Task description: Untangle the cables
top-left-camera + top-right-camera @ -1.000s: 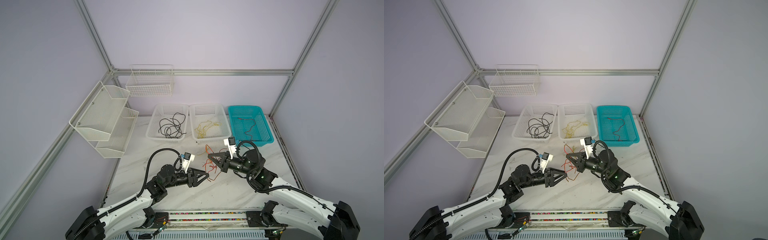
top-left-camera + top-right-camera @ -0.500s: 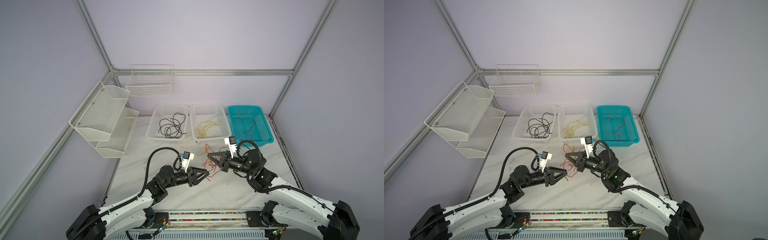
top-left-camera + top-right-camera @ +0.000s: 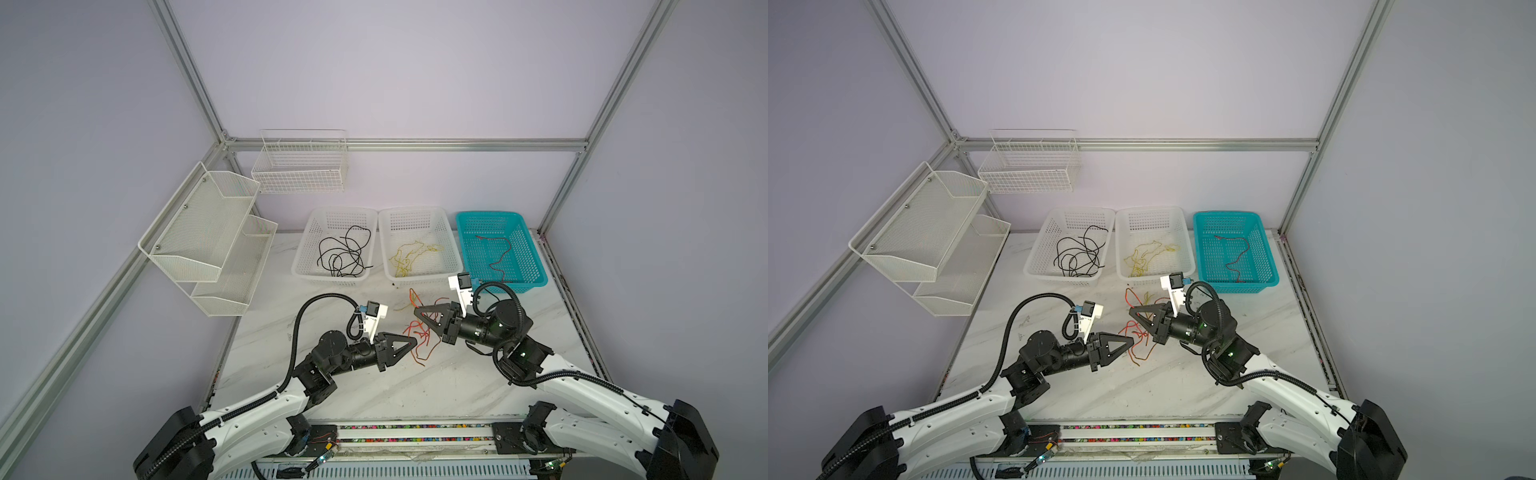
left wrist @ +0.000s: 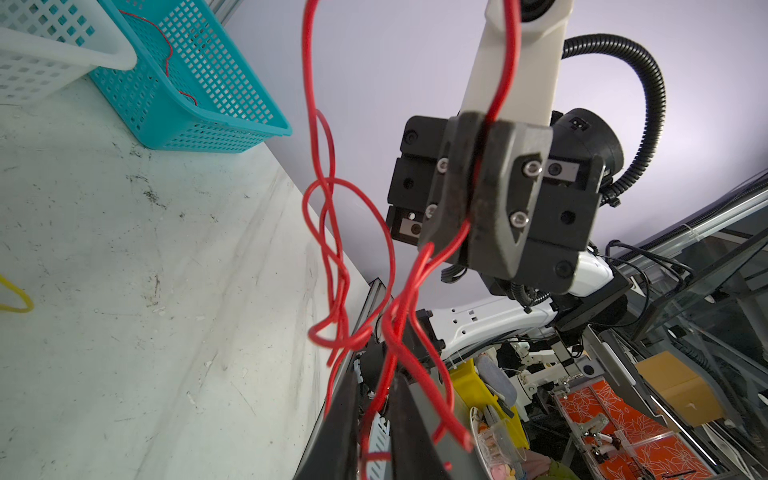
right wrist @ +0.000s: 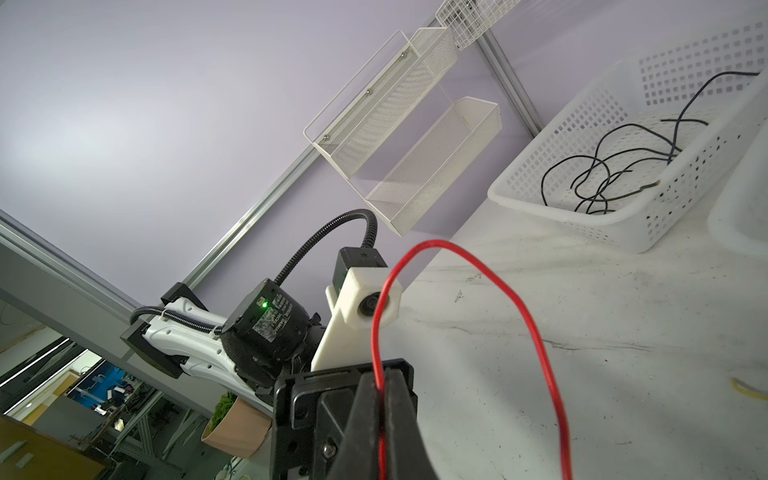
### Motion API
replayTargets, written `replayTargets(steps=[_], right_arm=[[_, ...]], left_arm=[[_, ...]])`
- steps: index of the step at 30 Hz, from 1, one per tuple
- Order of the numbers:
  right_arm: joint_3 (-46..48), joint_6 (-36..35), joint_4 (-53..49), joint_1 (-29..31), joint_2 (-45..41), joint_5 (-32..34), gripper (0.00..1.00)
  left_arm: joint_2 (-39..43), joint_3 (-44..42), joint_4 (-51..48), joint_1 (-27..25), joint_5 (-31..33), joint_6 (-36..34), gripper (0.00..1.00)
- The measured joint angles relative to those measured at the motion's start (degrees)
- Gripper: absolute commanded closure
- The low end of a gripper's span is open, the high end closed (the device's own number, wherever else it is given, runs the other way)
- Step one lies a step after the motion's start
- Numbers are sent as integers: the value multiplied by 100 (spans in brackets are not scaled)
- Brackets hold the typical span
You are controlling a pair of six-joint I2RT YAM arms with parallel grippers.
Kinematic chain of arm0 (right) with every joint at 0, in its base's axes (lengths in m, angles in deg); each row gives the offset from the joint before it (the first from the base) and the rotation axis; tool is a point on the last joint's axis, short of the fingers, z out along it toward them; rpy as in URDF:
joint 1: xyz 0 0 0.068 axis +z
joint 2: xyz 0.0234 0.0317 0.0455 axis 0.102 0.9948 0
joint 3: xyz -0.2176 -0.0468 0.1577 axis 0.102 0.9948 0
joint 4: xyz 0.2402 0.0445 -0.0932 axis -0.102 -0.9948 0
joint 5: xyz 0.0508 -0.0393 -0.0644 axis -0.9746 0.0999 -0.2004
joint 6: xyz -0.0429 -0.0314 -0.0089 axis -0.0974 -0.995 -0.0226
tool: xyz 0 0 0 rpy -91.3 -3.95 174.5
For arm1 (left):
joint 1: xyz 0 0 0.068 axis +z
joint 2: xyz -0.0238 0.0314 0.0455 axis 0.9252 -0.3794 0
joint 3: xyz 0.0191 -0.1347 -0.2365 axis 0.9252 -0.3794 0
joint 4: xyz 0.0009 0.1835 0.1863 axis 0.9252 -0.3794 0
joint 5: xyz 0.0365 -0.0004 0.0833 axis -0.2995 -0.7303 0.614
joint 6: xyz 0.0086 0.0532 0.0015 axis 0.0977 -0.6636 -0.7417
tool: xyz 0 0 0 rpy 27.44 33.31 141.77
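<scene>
My right gripper (image 5: 380,399) is pressed together on one strand of the red cable tangle (image 3: 422,336). In the right wrist view the wire comes out from between the jaws, arches up and drops back down past them.

My left gripper (image 3: 414,341) sits at about 7 o'clock from the right one, and the two point tip to tip, close together, across the tangle. Its fingers (image 4: 340,415) stand nearly together with red strands running between them. A slim gap shows at the camera end, and at the tips they are not yet closed on the wire.

The tangle hangs between my two grippers over the middle of the marble table (image 3: 415,390), its loops knotted together. I cannot tell whether its lowest loops, toward 6 o'clock, touch the surface. A loose yellow cable (image 4: 28,306) lies on the table at 12 o'clock from the tangle.

Three baskets stand along the far edge:
- At 11 o'clock, a white basket (image 3: 303,266) holds black cables (image 3: 343,255).
- At 12 o'clock, a second white basket (image 3: 453,249) holds yellow cables (image 3: 409,257).
- At 1 o'clock, a teal basket (image 3: 536,266) holds a single red cable (image 3: 498,255).
</scene>
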Motion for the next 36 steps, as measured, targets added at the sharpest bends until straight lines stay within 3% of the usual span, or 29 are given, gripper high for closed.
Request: replayTargets(steps=[3,8,20,27,36], right_arm=[[0,-2,-2,7,-2,4,100],[-11,-109,-280,7,-133,284,100],[-610,-323,-2632,195,-800,2122,100],[-785,-184,-3010,-24,-1222,3458,100],[-890,-181,-3099,-24,-1056,3792,100]], left_arm=[[13,-2,-7,2,9,-2,100],[42,-13,-37,2,20,-9,100],[656,-446,-306,-31,645,-105,100],[1325,-879,-1703,-24,1213,-208,100],[2522,-1023,-2835,-17,1790,-212,100]])
